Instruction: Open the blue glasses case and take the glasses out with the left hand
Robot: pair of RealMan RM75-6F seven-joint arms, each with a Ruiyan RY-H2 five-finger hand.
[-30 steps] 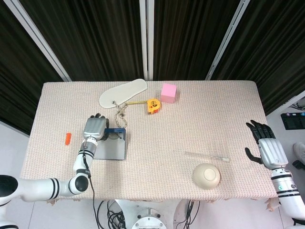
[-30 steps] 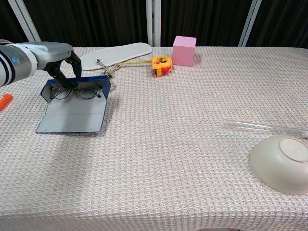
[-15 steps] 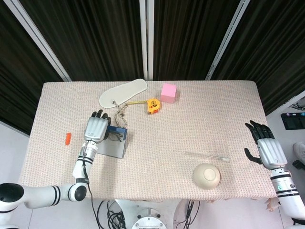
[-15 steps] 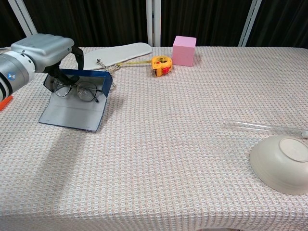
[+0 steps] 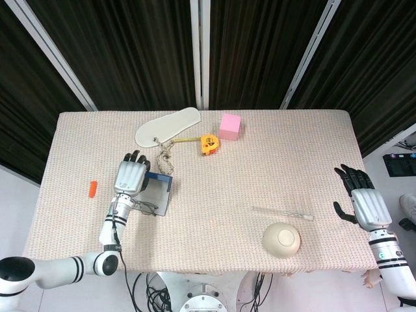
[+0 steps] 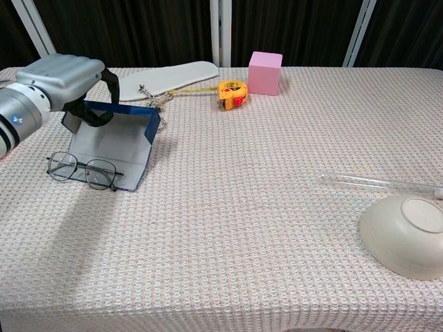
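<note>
The blue glasses case (image 6: 114,138) lies open on the left of the table, its rear wall raised and its flat lid toward the front. My left hand (image 6: 62,76) hooks its fingers over the case's back-left wall and holds it; in the head view the left hand (image 5: 128,177) covers the case's (image 5: 158,194) rear. The thin-framed glasses (image 6: 82,169) lie out of the tray, half on the lid's front-left corner and half on the cloth, also visible as the glasses (image 5: 146,208) from above. My right hand (image 5: 364,200) hangs open over the table's right edge.
At the back lie a white insole (image 6: 166,78), a small chain (image 5: 164,153), a yellow tape measure (image 6: 232,93) and a pink cube (image 6: 264,72). A clear tube (image 6: 377,183) and an upturned beige bowl (image 6: 405,234) sit front right. An orange piece (image 5: 92,188) lies far left.
The left hand tipped the case's rear up and the glasses slid out of the tray, forward onto the lid's front corner and the cloth. The right hand stayed put.
</note>
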